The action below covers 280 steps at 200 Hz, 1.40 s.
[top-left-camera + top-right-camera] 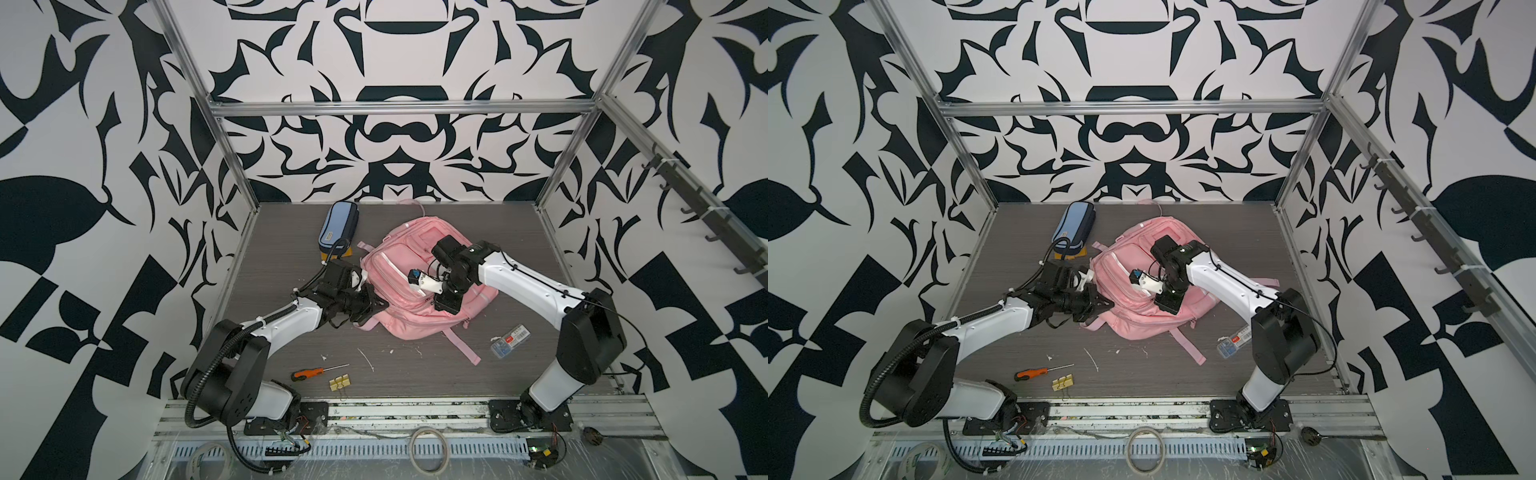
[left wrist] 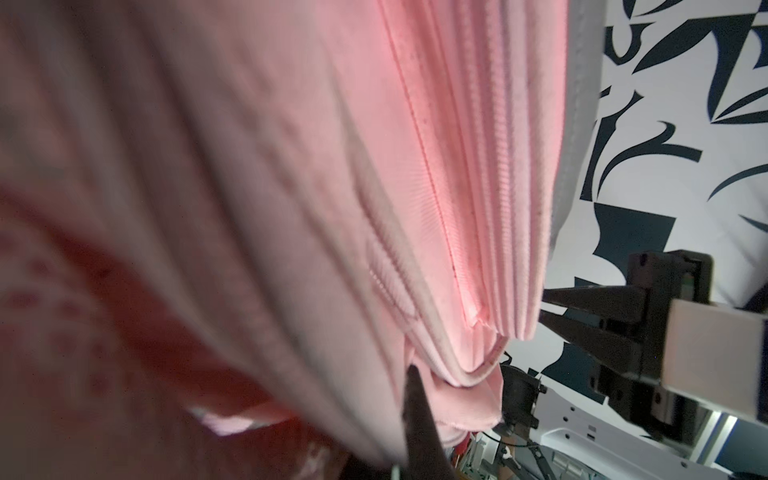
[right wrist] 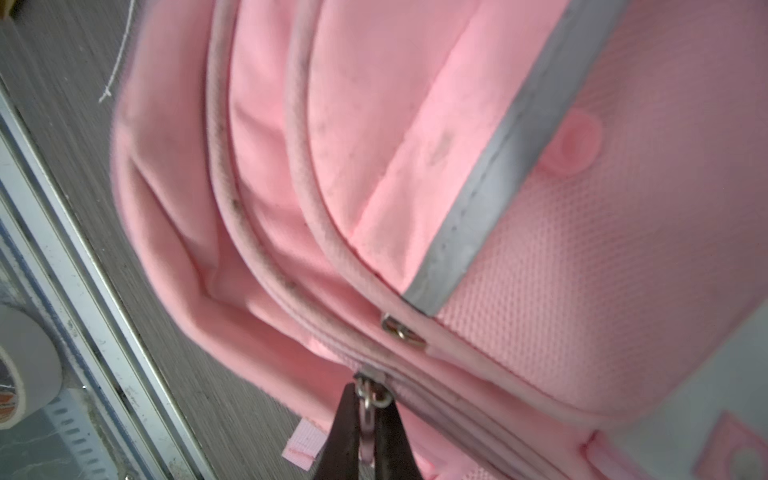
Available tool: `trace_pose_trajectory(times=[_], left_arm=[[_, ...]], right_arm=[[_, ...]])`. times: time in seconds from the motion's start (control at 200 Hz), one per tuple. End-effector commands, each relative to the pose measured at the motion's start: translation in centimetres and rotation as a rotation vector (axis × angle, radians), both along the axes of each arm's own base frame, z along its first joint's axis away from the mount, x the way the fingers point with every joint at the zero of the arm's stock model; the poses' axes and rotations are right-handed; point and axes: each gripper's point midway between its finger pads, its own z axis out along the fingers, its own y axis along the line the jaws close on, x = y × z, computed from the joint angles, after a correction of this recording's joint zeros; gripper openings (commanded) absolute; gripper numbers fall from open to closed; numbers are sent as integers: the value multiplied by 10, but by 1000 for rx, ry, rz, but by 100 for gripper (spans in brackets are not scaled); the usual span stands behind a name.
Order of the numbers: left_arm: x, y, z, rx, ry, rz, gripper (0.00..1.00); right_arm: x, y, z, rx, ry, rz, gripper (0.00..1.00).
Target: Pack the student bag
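The bag [image 1: 405, 318] lies slumped mid-table [image 1: 286, 266] in both top views, where the left gripper [image 1: 380, 304] meets its near-left edge. Only the right wrist view shows the right gripper [image 3: 369, 395] pinching a metal zip pull [image 3: 368, 413]. The left wrist view shows pink fabric bunched over the left jaws, which are clamped on the bag. Loose on the table are one blue case [image 1: 338, 226], one screwdriver [image 1: 307, 374], two clips [image 1: 340, 382] and one box [image 1: 509, 340], whose red label is too small to read.

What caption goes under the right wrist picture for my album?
The right gripper pinches a zipper pull on the pink student bag.
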Motion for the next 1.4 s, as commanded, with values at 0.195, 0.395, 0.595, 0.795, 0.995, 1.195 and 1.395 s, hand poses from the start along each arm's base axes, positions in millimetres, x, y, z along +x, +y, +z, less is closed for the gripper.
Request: trace_pose_trajectory(times=[0.195,0.395,0.595,0.795,0.995,1.195,1.395], left_arm=[[-5,-42,23,-65,-104,-145,3],[-46,-9,1,127,-126,-222,62],[-25,22,35,144,-233,-149,80],[30,33,32,168,-168,-142,82],[98,21,31,196,-139,-119,84],[151,4,18,228,-175,-163,84],[151,-14,-13,149,-79,-215,83]], right_arm=[[57,12,54,226,-179,-198,0],[74,-44,36,139,-187,-412,0],[56,-65,19,60,-156,-427,0],[52,-91,15,62,-109,-518,0],[57,-103,17,65,-89,-578,0],[63,-103,14,82,-55,-633,0],[66,-105,16,101,-56,-668,0]])
